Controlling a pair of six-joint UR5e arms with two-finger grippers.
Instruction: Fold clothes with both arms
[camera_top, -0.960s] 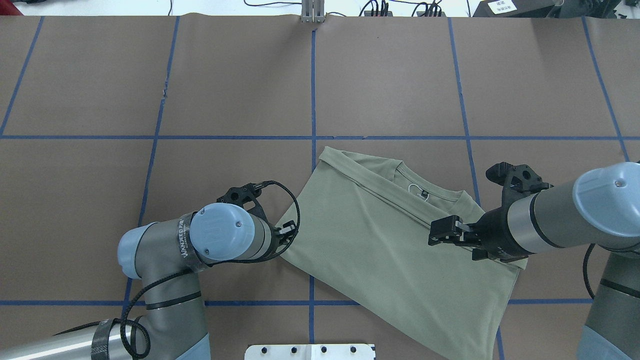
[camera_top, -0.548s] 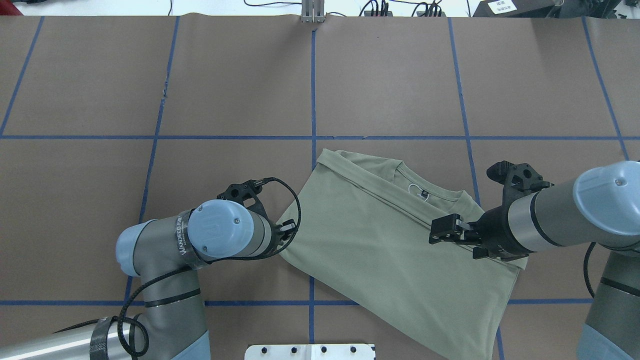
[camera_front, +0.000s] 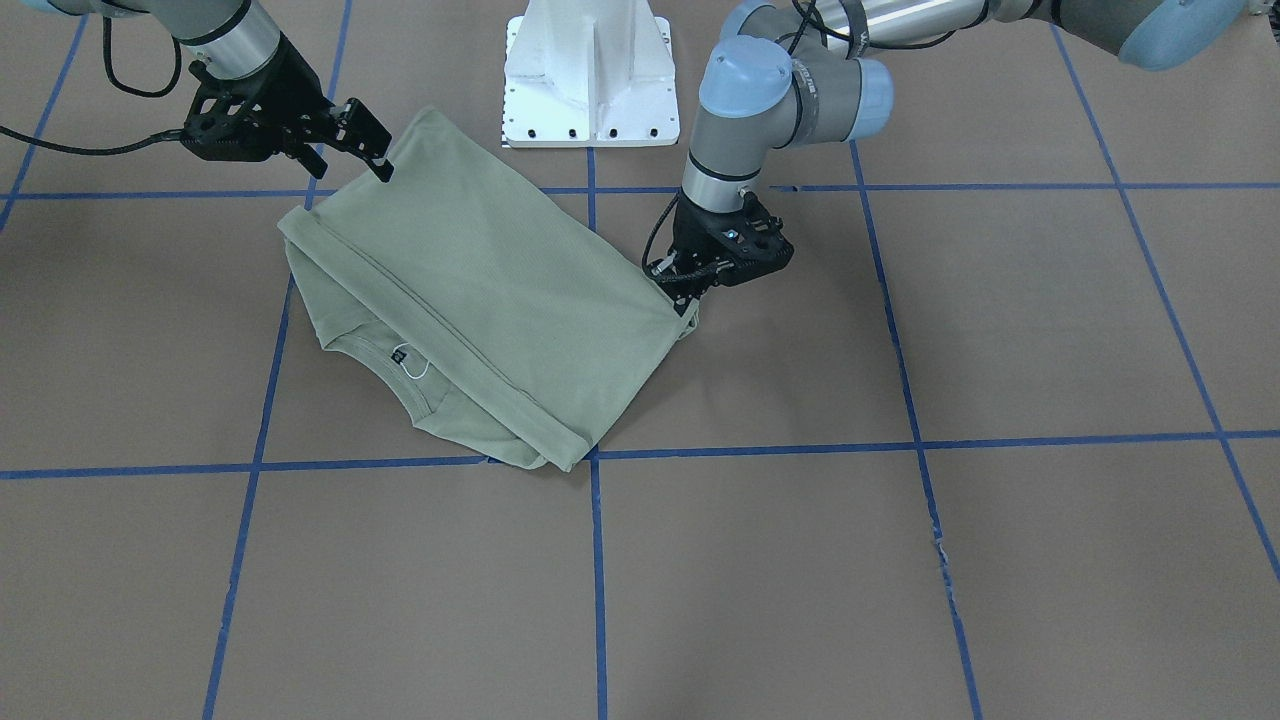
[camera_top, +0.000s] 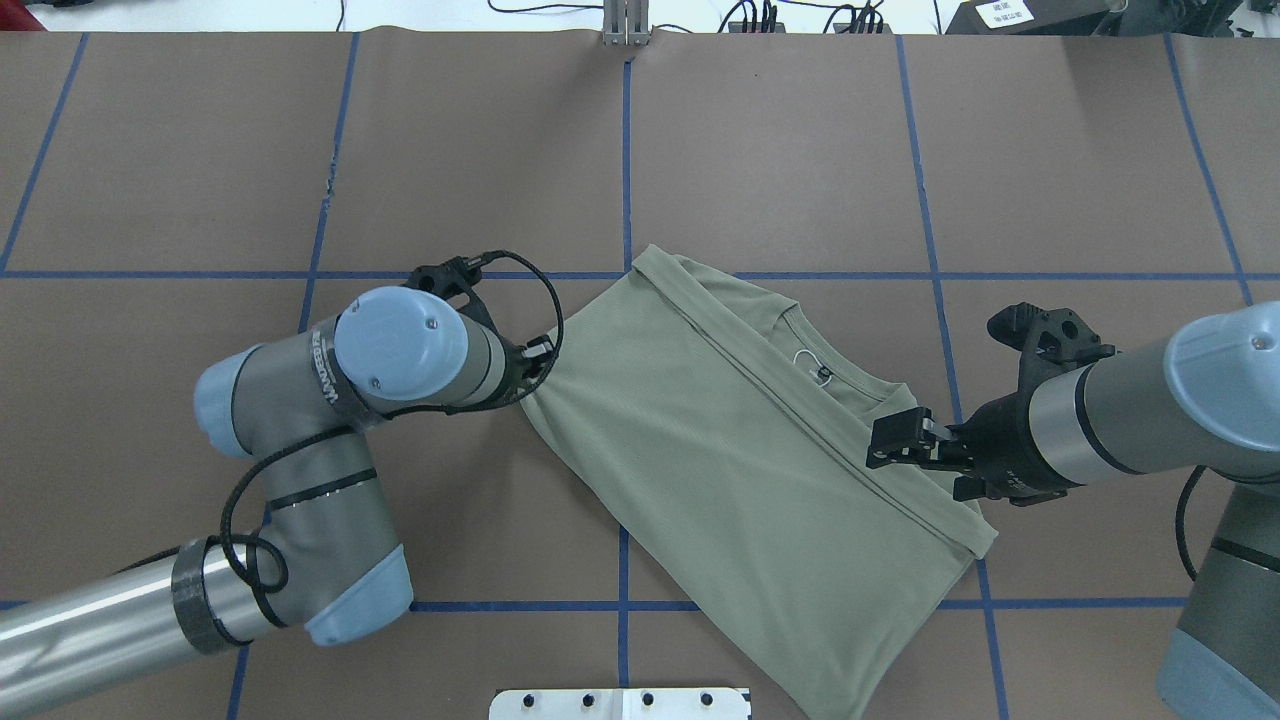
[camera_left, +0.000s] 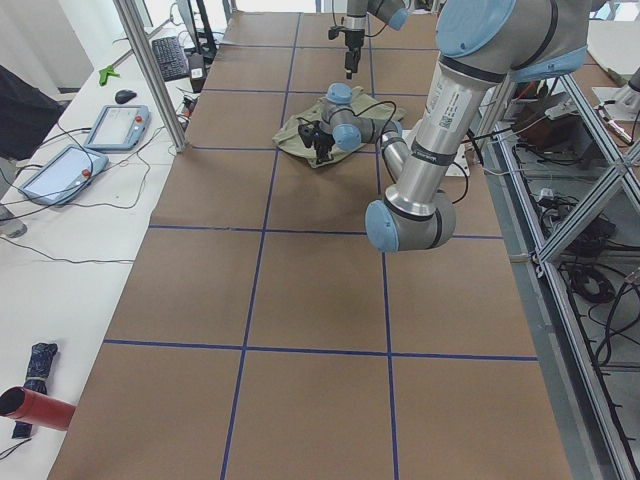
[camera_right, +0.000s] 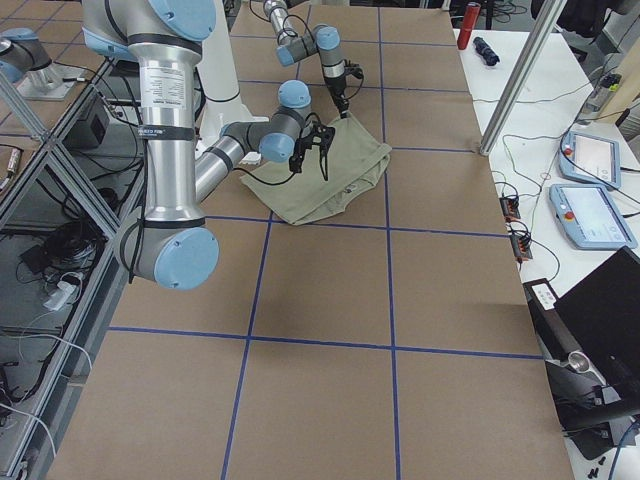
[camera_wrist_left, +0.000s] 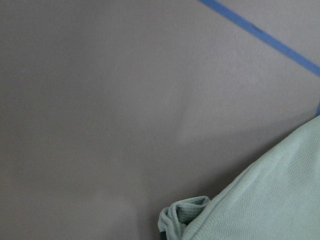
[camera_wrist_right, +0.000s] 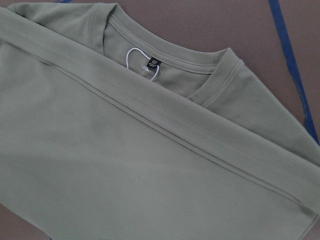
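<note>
Slippage is the main worry here: the left fingers (camera_front: 690, 298) are pinched shut on only a small bunched corner of the shirt (camera_top: 720, 450). The rest of the folded garment lies flat on the surface (camera_top: 450, 150) behind that one grip, so a hard pull could tear the corner free or stretch it into a point. Dragging from a single corner could also, in my judgement, skew the layers and open the long fold band that runs across the chest just beneath the neck tag (camera_top: 822, 372). The right fingers (camera_top: 895, 430) are spread apart with nothing in them, poised over the shoulder edge on the opposite side. If they close without reaching every layer, they would likely lift just the top sheet and undo the fold. Against the earlier overhead views, the left arm has swung outward and away from the robot, taking its corner with it, so the shirt has turned and slid. Its far corner, formerly short of the blue line (camera_top: 450, 275), now reaches it, while the right fingers have shifted only slightly
</note>
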